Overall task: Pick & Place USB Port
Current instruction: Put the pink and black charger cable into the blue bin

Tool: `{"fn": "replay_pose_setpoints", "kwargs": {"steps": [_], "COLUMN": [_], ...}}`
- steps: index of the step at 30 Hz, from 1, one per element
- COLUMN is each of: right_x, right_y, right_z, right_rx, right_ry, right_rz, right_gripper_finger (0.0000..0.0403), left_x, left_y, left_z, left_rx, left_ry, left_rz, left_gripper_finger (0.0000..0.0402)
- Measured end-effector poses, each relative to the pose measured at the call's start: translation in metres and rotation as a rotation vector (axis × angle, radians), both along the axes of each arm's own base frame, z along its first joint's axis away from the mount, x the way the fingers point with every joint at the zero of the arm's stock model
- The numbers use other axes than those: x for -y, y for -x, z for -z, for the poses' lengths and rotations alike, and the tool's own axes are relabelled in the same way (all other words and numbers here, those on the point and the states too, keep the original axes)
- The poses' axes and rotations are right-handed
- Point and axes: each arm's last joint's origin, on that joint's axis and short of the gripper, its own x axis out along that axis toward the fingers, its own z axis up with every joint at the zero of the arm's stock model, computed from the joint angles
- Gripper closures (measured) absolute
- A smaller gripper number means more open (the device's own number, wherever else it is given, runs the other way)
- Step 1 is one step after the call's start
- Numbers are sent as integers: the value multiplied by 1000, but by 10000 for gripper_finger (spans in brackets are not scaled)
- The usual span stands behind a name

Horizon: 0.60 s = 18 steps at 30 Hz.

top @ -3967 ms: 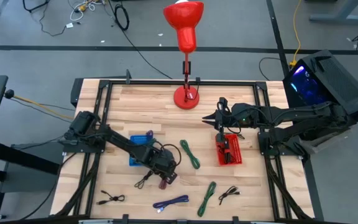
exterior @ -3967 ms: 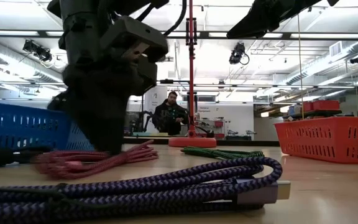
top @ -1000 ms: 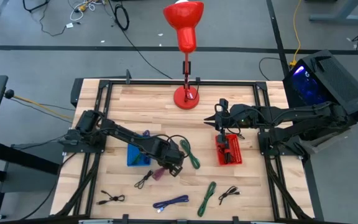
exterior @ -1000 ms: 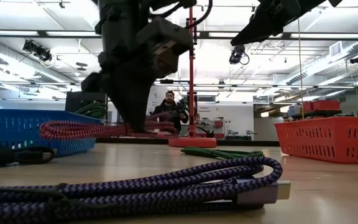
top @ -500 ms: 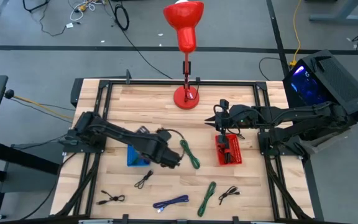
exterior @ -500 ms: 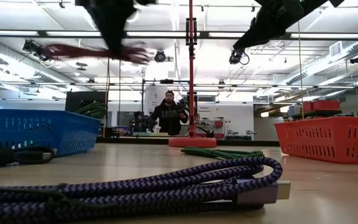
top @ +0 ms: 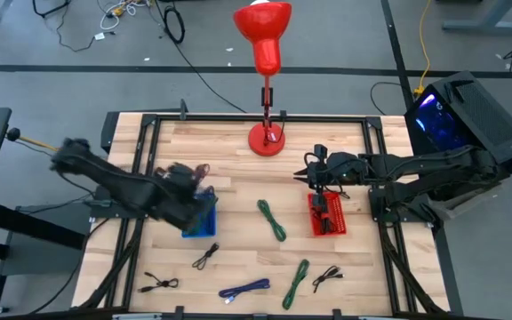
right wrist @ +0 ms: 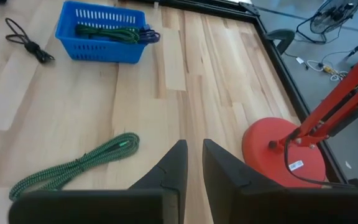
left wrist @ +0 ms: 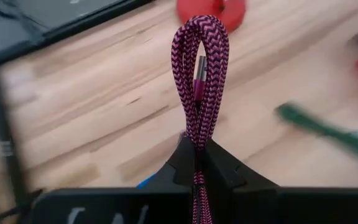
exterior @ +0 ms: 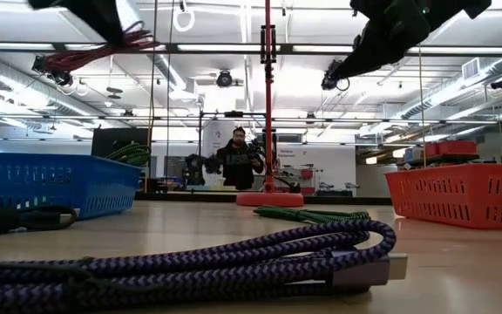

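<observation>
While the left gripper [left wrist: 199, 149], jaws clamped on a looped magenta braided USB cable [left wrist: 199, 68], hovers above the blue basket [top: 201, 220], release remains; the right gripper [right wrist: 193, 163], slightly parted jaws empty, waits above the red basket [top: 327, 214].

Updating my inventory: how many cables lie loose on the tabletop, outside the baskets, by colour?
Green cables: 2
Black cables: 3
Purple cable: 1
Total: 6
Not counted: pink cable, held in the left gripper.
</observation>
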Motion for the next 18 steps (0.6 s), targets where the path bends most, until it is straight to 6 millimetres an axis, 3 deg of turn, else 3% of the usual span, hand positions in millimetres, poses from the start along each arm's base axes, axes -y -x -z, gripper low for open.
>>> {"fn": "replay_pose_setpoints", "kwargs": {"steps": [4, 7, 13, 18], "right_x": [0, 0, 3, 4], "right_y": [0, -2, 0, 3], "right_z": [5, 2, -6, -11], "right_rx": [8, 38, 96, 126], "right_ry": [15, 19, 84, 102], "right_rz": [0, -2, 64, 93], "right_gripper_finger": [352, 352, 352, 352], "left_x": [-12, -18, -19, -17], "left_y": [42, 61, 71, 73], "left_z": [14, 37, 91, 123], "left_rx": [195, 333, 511, 525], "left_ry": [23, 55, 139, 200], "left_rz": [-44, -47, -48, -52], "left_gripper_finger": [388, 388, 388, 388]}}
